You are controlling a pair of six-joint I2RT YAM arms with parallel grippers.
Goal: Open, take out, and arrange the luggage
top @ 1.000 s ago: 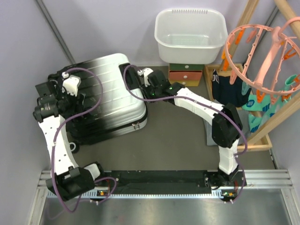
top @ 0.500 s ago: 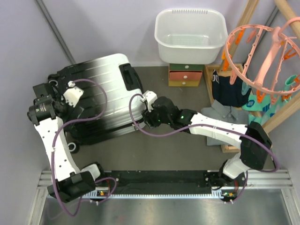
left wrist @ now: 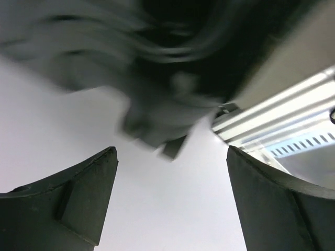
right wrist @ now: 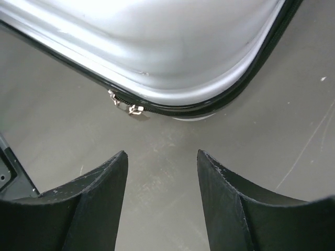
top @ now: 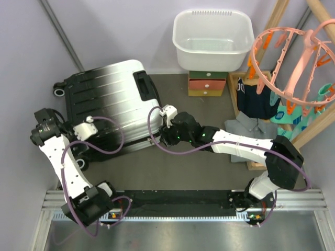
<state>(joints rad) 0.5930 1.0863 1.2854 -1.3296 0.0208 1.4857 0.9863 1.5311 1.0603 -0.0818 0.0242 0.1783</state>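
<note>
The luggage (top: pixel 107 107), lying shut and flat at the left of the table (top: pixel 204 167), looks rigid, heavy and slick, so its zipper pulls (right wrist: pixel 125 104), just ahead of the half-open, empty right gripper (right wrist: pixel 162 153), seem the best hold, while the left gripper (left wrist: pixel 171 149) gapes wide and empty.

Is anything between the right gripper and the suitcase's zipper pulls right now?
No. In the right wrist view, only bare grey surface separates the right gripper from the silver zipper pulls on the black-to-white hard-shell suitcase.
</note>
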